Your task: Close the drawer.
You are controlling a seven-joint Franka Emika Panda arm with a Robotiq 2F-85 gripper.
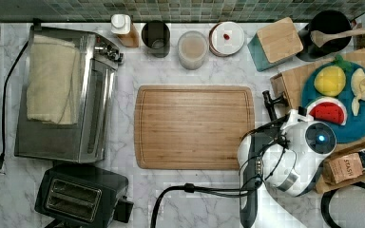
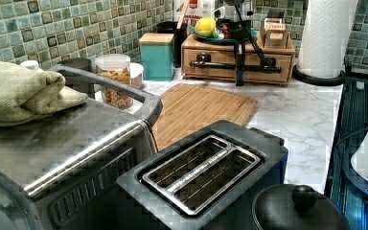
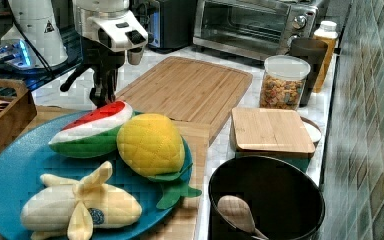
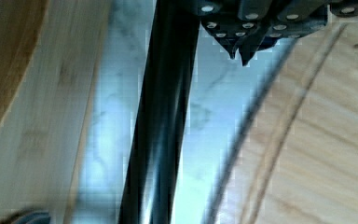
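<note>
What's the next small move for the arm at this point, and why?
Probably a short push of the gripper against the black handle, toward the drawer. In the wrist view the closed fingertips sit right beside the handle, on the cutting board side, so pushing there should press the drawer front in. How far out the drawer sits is hard to tell.

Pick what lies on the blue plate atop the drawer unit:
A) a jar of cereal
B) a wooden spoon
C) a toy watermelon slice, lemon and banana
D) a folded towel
C: in the right view the blue plate holds a watermelon slice, a yellow lemon and a peeled banana; the cereal jar stands by the wall, and the spoon sits in the black pot.
</note>
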